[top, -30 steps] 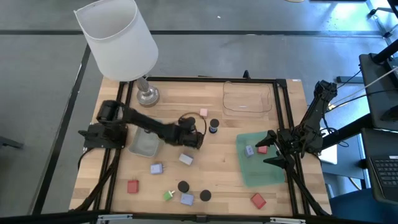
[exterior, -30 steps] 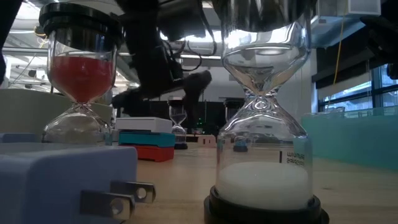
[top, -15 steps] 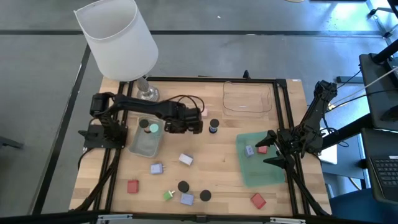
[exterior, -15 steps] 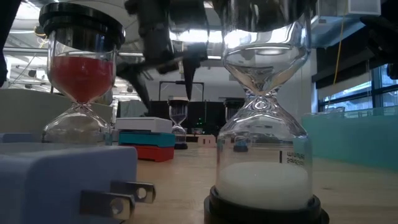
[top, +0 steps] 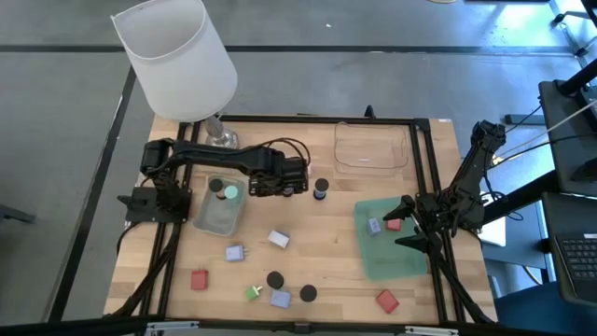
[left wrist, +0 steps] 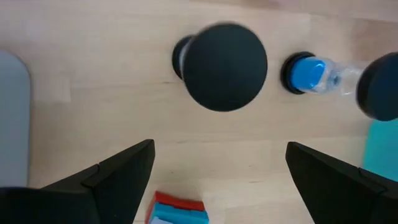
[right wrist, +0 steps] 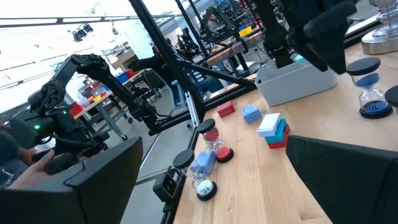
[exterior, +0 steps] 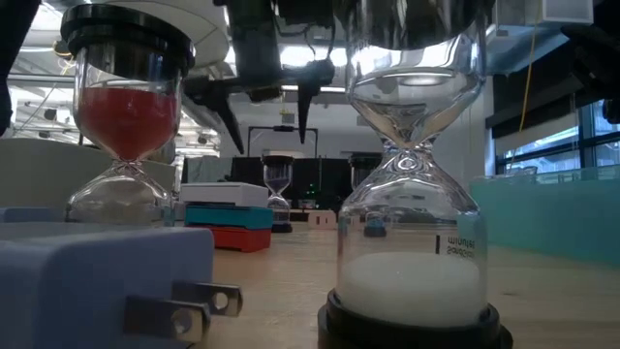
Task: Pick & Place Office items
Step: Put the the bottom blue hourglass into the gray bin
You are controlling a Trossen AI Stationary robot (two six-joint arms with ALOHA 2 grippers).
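Office items lie scattered on the wooden table [top: 317, 252]: a lilac-blue block [top: 235, 252], a red block [top: 200, 279], black round caps [top: 275, 279], a green bit [top: 253, 293] and a small blue-capped hourglass [top: 321, 189]. My left gripper [top: 291, 187] hangs open above the table's middle, pointing down, beside a small translucent tray [top: 213, 222]. Below its fingers [left wrist: 124, 168] stand a black round cap [left wrist: 227, 65] and the blue-capped hourglass [left wrist: 308, 73]. My right gripper [top: 407, 222] waits open at the green tray's [top: 387, 257] right edge.
A white-shaded lamp [top: 177, 56] stands at the far left. A clear tray [top: 371, 149] sits at the far right. The green tray holds a lilac block [top: 374, 226] and a red block [top: 393, 224]. Large hourglasses [exterior: 412, 184] stand close before the low camera.
My left gripper has risen from low beside the small tray. It has tipped from a slant to pointing almost straight down. The arm has swung off the small tray, whose green and black pieces now show.
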